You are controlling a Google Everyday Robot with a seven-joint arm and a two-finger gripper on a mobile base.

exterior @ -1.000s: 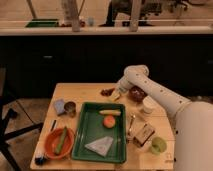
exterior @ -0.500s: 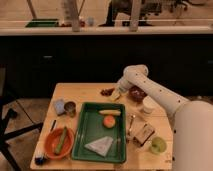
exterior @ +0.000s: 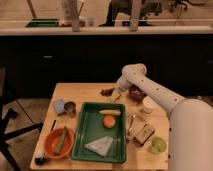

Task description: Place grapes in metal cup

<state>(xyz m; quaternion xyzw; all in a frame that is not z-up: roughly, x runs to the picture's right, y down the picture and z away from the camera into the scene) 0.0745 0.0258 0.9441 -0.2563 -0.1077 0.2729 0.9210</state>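
Observation:
The grapes (exterior: 106, 91) are a small dark red bunch lying on the wooden table (exterior: 82, 92), just behind the green tray. My gripper (exterior: 116, 95) hangs low over the table right next to the grapes, on their right side; the arm reaches in from the right. I cannot tell whether it touches them. The metal cup (exterior: 70, 108) is short and silvery-grey and stands upright near the table's left edge, left of the tray and well to the left of the gripper.
A green tray (exterior: 85, 142) holds an orange fruit (exterior: 109, 121), a banana (exterior: 110, 112) and a white cloth (exterior: 100, 146). A dark red-brown bowl (exterior: 136, 93), white cup (exterior: 148, 104), light green cup (exterior: 158, 145), snack packet (exterior: 142, 133) and orange bowl (exterior: 59, 141) stand around it.

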